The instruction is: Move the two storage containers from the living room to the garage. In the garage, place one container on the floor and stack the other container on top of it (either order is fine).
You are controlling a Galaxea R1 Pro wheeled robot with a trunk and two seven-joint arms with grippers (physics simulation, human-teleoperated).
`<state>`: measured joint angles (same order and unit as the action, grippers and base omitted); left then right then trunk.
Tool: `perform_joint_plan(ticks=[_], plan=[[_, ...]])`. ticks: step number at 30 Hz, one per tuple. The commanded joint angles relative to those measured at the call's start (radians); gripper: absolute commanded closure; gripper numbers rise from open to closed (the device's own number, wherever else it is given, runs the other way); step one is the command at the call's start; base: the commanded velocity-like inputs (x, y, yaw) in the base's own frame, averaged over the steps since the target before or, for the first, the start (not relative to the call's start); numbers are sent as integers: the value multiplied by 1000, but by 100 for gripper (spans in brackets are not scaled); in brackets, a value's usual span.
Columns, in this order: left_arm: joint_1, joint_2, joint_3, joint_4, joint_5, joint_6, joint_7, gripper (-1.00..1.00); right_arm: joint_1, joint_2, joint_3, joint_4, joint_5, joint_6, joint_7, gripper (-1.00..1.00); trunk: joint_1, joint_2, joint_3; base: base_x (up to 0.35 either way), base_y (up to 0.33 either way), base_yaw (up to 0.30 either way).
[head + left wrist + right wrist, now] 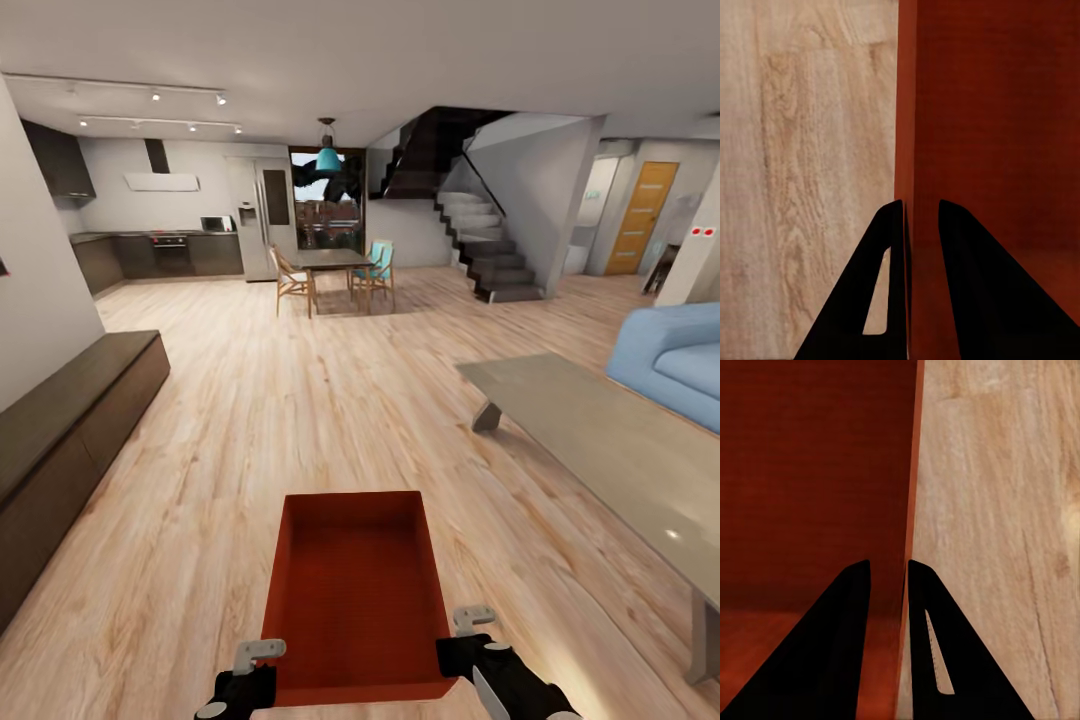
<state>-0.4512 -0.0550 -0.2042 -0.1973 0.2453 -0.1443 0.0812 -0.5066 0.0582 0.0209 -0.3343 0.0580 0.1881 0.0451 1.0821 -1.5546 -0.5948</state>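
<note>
**One bin in both grippers, out over the living-room planks**

There's your storage container (358, 590) — orange-red, topless, straight in front of you and low, long axis pointing away, over the light wood-plank floor (300, 400). You've got it by the two long walls near your end. The left gripper (921, 214) straddles the left wall, one finger (862, 300) outside, the other inside, pinched on the rim. The right gripper (889, 570) does the same on the right wall — closed on plastic.

It looks light and stiff, but those thin, smooth walls could flex or slip, so keep both grips level and matched. If one side sags, the far end likely dips.

Around you: grey low table (620, 450) to the right, blue sofa (675, 360) beyond it, long dark cabinet (70, 420) along the left wall. Farther off, a wooden door (640, 218).
</note>
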Motion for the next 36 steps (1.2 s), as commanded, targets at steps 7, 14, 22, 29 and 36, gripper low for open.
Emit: perform_joint_plan(ticks=[7,14,22,29,36], plan=[[0,11,3,-2,2,-4,12,100,-1,-1,-29,-2,23,7,-11,100,0,0,-1,279,204,0],[0,11,3,-2,2,-4,11,100,-1,-1,-29,-2,22,7,-11,100,0,0,-1,281,204,0],[0,11,3,-2,2,-4,12,100,-1,-1,-29,-2,22,7,-11,100,0,0,-1,282,204,0],[0,11,3,-1,2,-4,12,100,-1,-1,-29,-2,22,7,-11,100,0,0,-1,283,203,0],[0,11,3,-1,2,-4,12,100,-1,-1,-29,-2,22,7,-11,100,0,0,-1,283,203,0]])
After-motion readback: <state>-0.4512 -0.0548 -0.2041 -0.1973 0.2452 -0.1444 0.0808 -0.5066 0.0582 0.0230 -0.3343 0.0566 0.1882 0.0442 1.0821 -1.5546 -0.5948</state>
